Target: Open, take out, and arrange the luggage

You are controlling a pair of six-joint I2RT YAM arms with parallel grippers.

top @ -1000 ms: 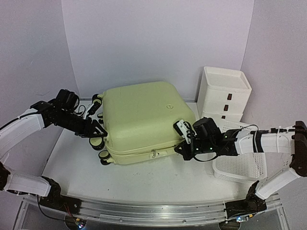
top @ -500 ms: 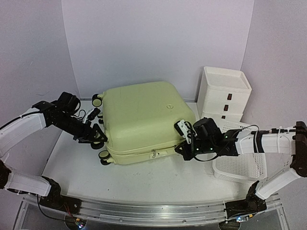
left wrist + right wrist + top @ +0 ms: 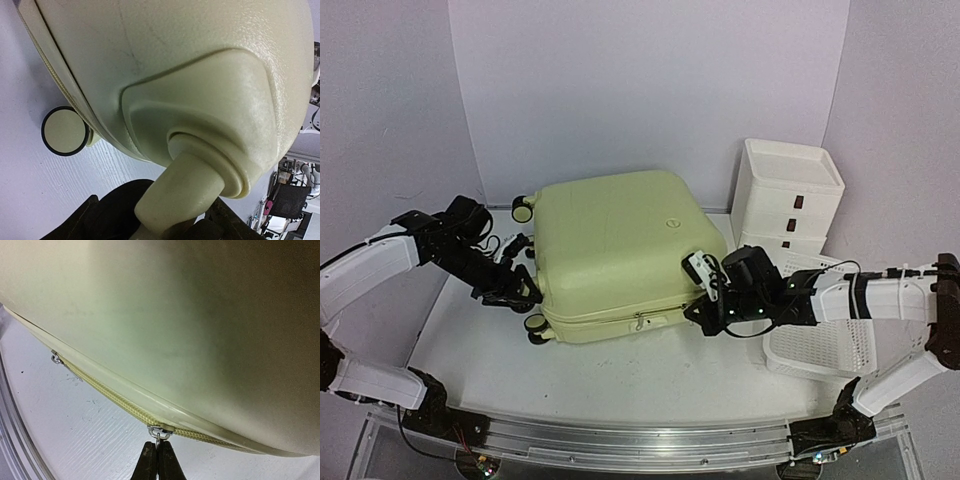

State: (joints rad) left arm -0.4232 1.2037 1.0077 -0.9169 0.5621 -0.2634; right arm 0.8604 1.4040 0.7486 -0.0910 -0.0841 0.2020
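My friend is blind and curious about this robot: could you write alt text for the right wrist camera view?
The right gripper, shut, pinches a zipper pull on the pale yellow-green luggage, which fills most of the view. The zipper runs diagonally along its seam above a white table, with a second pull further left.

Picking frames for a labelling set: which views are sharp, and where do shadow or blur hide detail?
Top external: evenly lit, the pale yellow-green hard-shell suitcase sharp. Left wrist: its textured shell crisp, the pale wheel stem soft. Right wrist: upper shell dim and featureless, the woven zipper band in focus.
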